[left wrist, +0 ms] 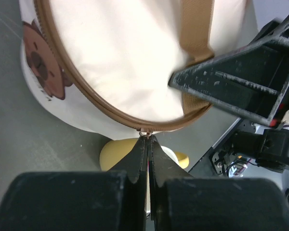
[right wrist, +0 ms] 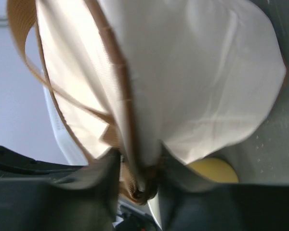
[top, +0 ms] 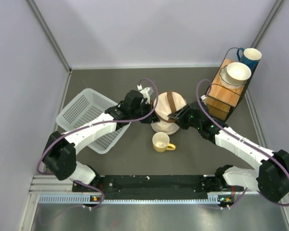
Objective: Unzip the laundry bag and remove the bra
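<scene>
The cream laundry bag (top: 166, 111) with a brown strap stands mid-table, its zip lid closed. My left gripper (top: 145, 102) is at its left side; in the left wrist view (left wrist: 148, 138) it is shut on the small zip pull (left wrist: 145, 133) on the brown zip trim (left wrist: 86, 91). My right gripper (top: 176, 117) is at the bag's right side; in the right wrist view (right wrist: 139, 175) its jaws pinch a fold of the bag's cream fabric and brown trim (right wrist: 135, 163). The bra is hidden.
A yellow mug (top: 161, 142) stands just in front of the bag. A white lattice basket (top: 89, 118) lies to the left under my left arm. A wooden stand (top: 226, 94) with a bowl (top: 237, 72) and a blue mug (top: 250, 57) is at the back right.
</scene>
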Robot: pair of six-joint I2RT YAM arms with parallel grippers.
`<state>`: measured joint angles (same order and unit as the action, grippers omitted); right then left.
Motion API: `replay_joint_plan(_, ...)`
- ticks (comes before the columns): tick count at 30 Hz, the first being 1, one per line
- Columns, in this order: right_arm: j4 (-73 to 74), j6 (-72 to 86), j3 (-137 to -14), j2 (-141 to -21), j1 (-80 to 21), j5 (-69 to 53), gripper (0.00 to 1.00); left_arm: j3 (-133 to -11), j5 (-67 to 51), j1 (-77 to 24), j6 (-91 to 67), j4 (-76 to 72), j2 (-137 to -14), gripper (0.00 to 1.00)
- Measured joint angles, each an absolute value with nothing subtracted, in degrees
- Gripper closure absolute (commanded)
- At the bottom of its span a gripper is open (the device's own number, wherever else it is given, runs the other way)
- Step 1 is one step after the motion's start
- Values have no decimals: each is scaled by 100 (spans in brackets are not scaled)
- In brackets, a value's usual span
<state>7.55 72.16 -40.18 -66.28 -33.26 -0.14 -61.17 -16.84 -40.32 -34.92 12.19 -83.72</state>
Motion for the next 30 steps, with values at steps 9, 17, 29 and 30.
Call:
replay_joint_plan(9,989,6370,-4709,-6864,-3153,-141,100,-6484,-1441,-3966,-2838,1885,-8337,100)
replay_joint_plan(17,1861,3892,-6069,-7848,-2543,-2023,100,-6512,-1798,-3269,-2392,2121,-8191,100)
replay_joint_plan(29,3183,1664,-7109,-8637,-2338,-2847,8,-6593,-2169,-2919,-2217,2331,-8228,100)
replay_joint_plan(30,3247,1678,-7155,-8648,-2331,-2788,3,-6593,-2220,-2902,-2244,2300,-8228,100)
